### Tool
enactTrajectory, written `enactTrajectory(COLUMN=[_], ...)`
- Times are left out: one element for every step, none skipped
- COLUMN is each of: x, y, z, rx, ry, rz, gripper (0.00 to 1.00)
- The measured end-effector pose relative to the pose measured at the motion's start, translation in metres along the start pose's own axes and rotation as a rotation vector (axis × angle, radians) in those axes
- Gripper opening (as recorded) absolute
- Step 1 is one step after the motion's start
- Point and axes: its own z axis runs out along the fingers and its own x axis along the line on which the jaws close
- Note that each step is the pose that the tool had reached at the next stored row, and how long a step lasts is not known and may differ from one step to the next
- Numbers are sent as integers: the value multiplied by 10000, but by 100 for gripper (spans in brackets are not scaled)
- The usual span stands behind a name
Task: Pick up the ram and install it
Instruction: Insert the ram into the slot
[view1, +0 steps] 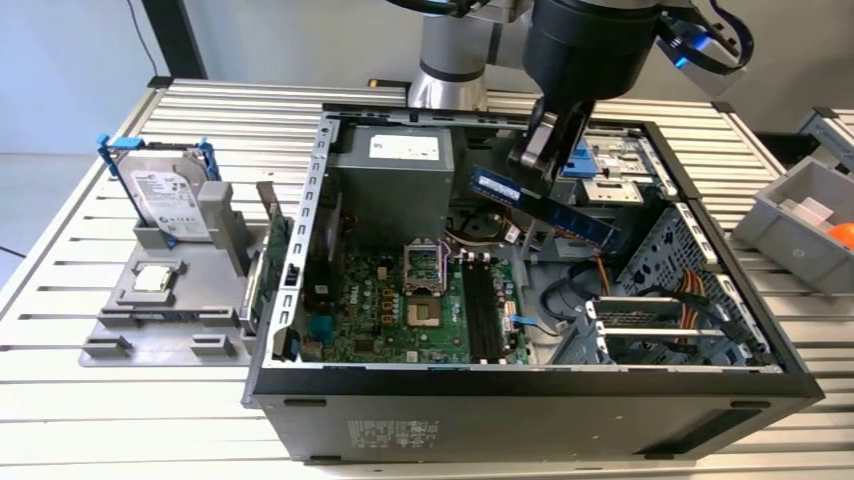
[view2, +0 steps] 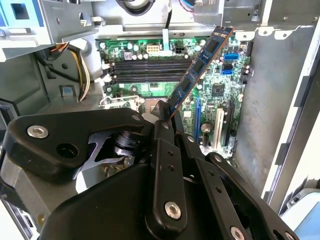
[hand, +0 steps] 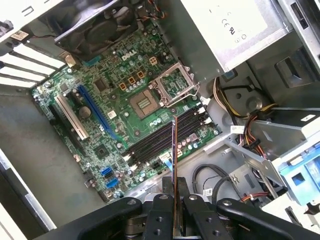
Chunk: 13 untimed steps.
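Holding the ram above the open case

The gripper (view1: 538, 168) is clamped near the middle of the ram (view1: 567, 215), a dark bluish stick. It hangs tilted in the air over the inside of the computer case (view1: 534, 385), with one end pointing towards the exterior view's right. Below it lies the green motherboard (view1: 394, 300) with its black memory slots (view1: 483, 310), and the ram hangs clear of them. In the first wrist view the ram shows edge-on, its far end over the slots and crossing them at an angle. On the exterior view's left, outside the case, the hard drive (view1: 171, 195) stands upright in its blue frame on a grey holder (view1: 160, 300). A green card (view1: 276, 262) stands between holder and case wall
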Motion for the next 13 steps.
enactTrajectory(x=[0, 0, 0, 0, 0, 0, 0, 0, 0, 0, 0, 0, 0], y=[0, 0, 0, 0, 0, 0, 0, 0, 0, 0, 0, 0, 0], z=[1, 0, 1, 1, 1, 1, 2, 2, 2, 2, 2, 3, 3], rx=[0, 1, 1, 1, 1, 2, 2, 2, 3, 3, 3, 3, 4], ry=[0, 1, 2, 2, 3, 4, 4, 5, 6, 6, 7, 7, 8], rz=[37, 75, 113, 152, 190, 229, 265, 303, 344, 381, 418, 456, 493], gripper=[0, 0, 0, 0, 0, 0, 0, 0, 0, 0, 0, 0, 0])
